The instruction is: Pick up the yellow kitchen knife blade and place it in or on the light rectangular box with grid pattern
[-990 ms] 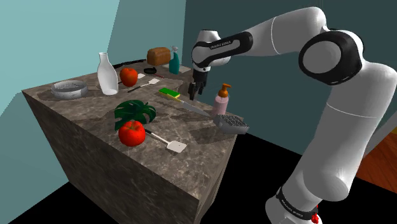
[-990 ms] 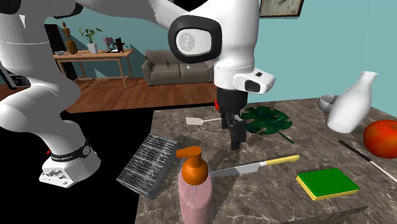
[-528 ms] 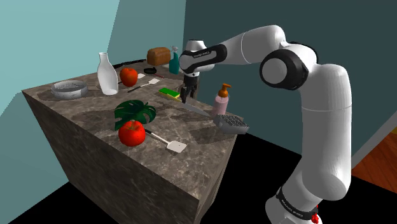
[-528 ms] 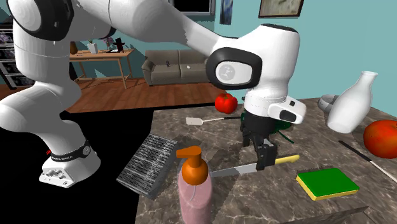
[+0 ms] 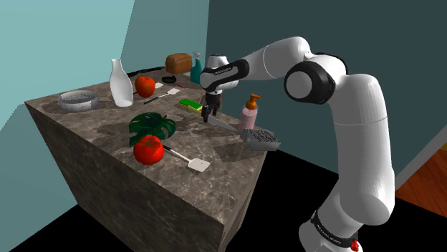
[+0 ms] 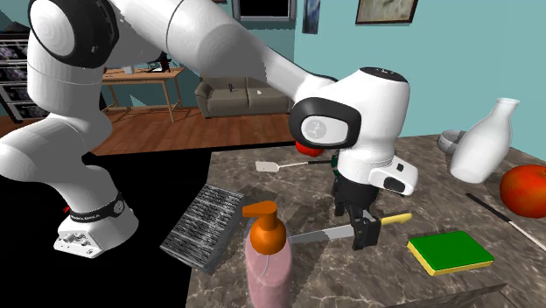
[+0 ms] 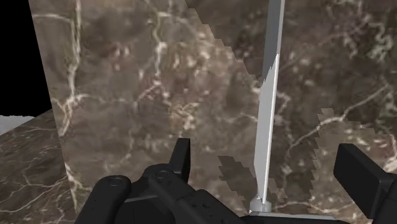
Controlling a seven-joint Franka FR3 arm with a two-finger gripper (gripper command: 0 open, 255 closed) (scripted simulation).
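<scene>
Marble counter (image 5: 107,139), pre-grasp position: open gripper (image 6: 360,234) set astride the knife (image 6: 322,234).

Seen from the room, the black fingers (image 7: 183,156) stand apart, one on each side of the grey blade (image 7: 270,102) and clear of it, so nothing is gripped yet. The gripper hangs low over the point where the blade meets the yellow handle (image 6: 395,218). That is probably because closing across the knife's narrow width near its heavier end would keep it level when raised. The knife lies flat on the counter directly beneath the tool. The grey gridded box (image 6: 206,226) rests at the counter edge past the blade tip, apart from the gripper. An orange-capped pump bottle (image 6: 265,254) stands beside the blade tip, near the box. I judge that the carry will need enough lift to clear it.
</scene>
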